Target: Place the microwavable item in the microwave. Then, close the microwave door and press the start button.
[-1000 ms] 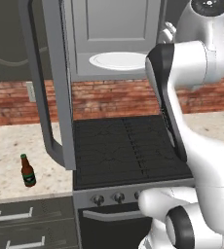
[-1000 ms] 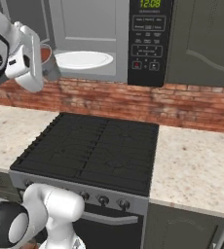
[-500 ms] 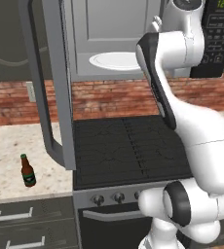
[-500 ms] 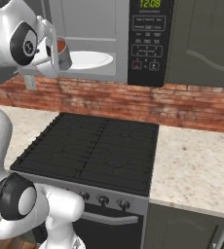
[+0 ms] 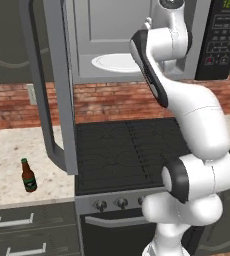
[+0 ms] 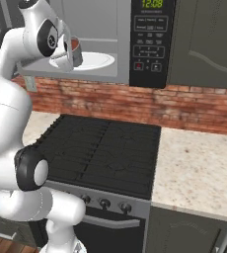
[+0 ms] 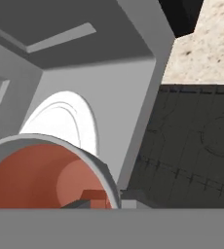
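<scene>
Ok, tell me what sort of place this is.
A kitchen, rendered rather than real. A black stove with knobs stands between speckled counters, an over-range microwave hangs above it with its door swung open, and a brick backsplash runs behind. A brown bottle stands on the counter.

Cup at the open microwave's mouth

The greyish cup (image 6: pixel 74 51) with reddish-brown contents is tilted at the front of the microwave (image 6: pixel 116 39), over the white turntable (image 5: pixel 118 62) edge. The door (image 5: pixel 51 85), grey-framed, stands wide open at left.
</scene>
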Controlling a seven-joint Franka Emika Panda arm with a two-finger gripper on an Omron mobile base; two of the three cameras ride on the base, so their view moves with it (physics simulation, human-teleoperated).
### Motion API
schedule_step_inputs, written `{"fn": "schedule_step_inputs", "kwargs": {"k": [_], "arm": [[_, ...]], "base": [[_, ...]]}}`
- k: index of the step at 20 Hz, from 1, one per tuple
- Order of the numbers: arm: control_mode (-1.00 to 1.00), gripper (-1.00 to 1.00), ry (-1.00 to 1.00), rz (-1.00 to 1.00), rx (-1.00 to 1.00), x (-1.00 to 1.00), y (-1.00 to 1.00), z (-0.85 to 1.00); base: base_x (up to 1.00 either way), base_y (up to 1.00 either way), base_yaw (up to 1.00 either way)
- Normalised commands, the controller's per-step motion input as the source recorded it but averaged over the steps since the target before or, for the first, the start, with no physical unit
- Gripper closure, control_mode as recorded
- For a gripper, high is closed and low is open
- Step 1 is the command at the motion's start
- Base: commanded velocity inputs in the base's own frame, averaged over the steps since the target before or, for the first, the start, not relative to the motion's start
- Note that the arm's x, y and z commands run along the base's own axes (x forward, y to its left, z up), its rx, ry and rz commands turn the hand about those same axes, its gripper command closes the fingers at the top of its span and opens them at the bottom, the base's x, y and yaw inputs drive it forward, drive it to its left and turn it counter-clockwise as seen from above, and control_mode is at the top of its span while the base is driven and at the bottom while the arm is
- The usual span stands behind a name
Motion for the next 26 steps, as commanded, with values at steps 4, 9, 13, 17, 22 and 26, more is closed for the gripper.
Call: {"fn": "schedule_step_inputs", "kwargs": {"k": [4,9,13,17,22,26], "arm": [[-1.0,1.0,0.19,0.02,0.0,0.7,0.04,-0.06],[-1.0,1.0,0.07,0.04,0.0,0.4,0.02,-0.21],[-1.0,1.0,-0.02,0.02,0.0,0.62,0.1,-0.14],[-1.0,1.0,-0.11,0.02,0.0,0.45,0.1,-0.23],[-1.0,-1.0,-0.07,0.0,0.0,0.2,0.08,-0.27],[-1.0,-1.0,-0.16,0.0,0.0,0.0,0.0,0.09]], "base": [[0.0,0.0,0.0],[0.0,0.0,0.0],[0.0,0.0,0.0],[0.0,0.0,0.0],[0.0,0.0,0.0],[0.0,0.0,0.0]]}}
